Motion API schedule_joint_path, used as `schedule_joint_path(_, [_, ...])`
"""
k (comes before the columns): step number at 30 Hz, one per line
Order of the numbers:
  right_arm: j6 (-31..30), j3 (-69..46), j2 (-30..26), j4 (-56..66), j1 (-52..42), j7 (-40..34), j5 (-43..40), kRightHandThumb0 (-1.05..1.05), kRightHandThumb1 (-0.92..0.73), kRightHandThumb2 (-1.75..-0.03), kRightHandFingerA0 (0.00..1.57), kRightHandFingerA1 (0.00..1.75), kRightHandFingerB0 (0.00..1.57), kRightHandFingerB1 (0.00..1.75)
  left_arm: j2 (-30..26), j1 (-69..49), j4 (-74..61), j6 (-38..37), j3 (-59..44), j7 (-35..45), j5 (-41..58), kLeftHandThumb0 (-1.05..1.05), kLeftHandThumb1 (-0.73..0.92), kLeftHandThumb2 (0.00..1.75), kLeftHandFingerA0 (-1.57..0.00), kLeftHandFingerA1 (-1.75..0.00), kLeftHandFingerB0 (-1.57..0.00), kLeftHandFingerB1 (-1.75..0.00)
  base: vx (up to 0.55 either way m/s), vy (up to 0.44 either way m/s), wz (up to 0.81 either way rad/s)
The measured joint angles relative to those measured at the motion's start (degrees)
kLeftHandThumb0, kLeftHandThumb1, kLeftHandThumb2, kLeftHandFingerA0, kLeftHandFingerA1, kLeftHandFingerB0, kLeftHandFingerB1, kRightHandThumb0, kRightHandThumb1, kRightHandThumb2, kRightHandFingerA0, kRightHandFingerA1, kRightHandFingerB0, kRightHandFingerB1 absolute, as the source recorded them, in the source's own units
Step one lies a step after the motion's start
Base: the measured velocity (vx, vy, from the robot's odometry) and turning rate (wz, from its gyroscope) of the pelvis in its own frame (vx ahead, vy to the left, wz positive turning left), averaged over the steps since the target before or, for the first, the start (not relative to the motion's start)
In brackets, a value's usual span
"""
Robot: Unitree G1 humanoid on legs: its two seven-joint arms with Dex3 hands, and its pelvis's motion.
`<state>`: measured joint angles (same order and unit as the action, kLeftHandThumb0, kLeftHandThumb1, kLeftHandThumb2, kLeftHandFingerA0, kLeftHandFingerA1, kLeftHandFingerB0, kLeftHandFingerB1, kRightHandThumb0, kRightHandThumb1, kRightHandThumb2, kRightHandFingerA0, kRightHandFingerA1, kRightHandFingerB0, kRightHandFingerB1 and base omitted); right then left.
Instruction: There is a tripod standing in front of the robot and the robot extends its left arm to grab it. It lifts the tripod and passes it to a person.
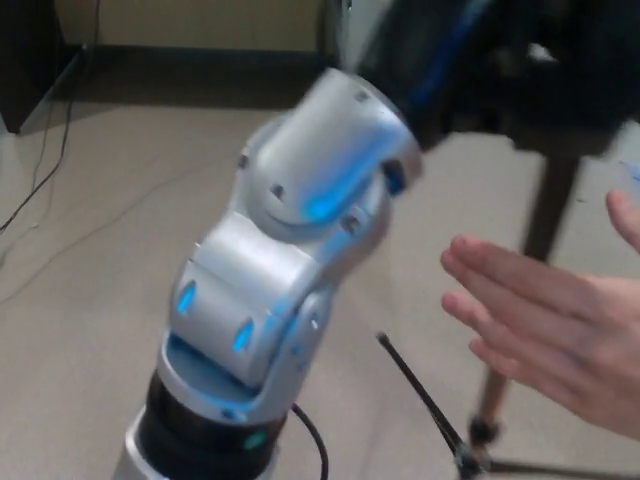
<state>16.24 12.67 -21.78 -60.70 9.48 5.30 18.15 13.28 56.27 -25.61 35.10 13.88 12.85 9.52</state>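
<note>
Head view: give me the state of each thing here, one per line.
Tripod: lifted, column tilted, legs spread, head blurred at the top.
Left robot hand: at the tripod head, raised; grip too blurred to tell.
Left arm: raised and extended.
Person's hand: open, fingers outstretched, beside the tripod column.

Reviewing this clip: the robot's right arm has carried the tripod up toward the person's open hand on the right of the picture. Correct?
Not quite: the head view shows the left arm, entering from picture left, carrying the tripod. The rest holds: the person's open hand waits on the right.
</note>
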Motion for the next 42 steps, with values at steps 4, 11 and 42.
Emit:
schedule_joint_path(4, [-0.03,-0.05,0.01,0.15,0.02,0.22,-0.03,-0.40,-0.71,-0.61,0.64,0.42,0.47,0.36,0.38,-0.77,-4.27,3.36,5.04,-0.27,0.92,-0.12,0.73,0.73,-1.07,-1.05,-0.89,-0.92,0.00,0.000,0.00])
schedule_joint_path(11, [0.47,0.55,-0.07,0.47,0.01,-0.15,0.53,-0.40,-0.69,-0.61,0.73,0.49,0.53,0.37,0.02,-3.83,-8.40,4.73,11.89,-1.82,1.56,-0.18,0.74,0.74,-0.95,-1.28,-0.86,-0.96,0.00,0.000,0.00])
schedule_joint_path(42, [-0.16,0.19,-0.30,-0.76,1.82,1.15,1.19,-0.41,-0.71,-0.61,0.61,0.42,0.45,0.36,-19.96,-15.98,-14.96,5.43,-1.02,3.17,1.94,-0.70,0.42,0.77,0.00,-0.02,0.00,0.00,0.00,0.000,0.00])
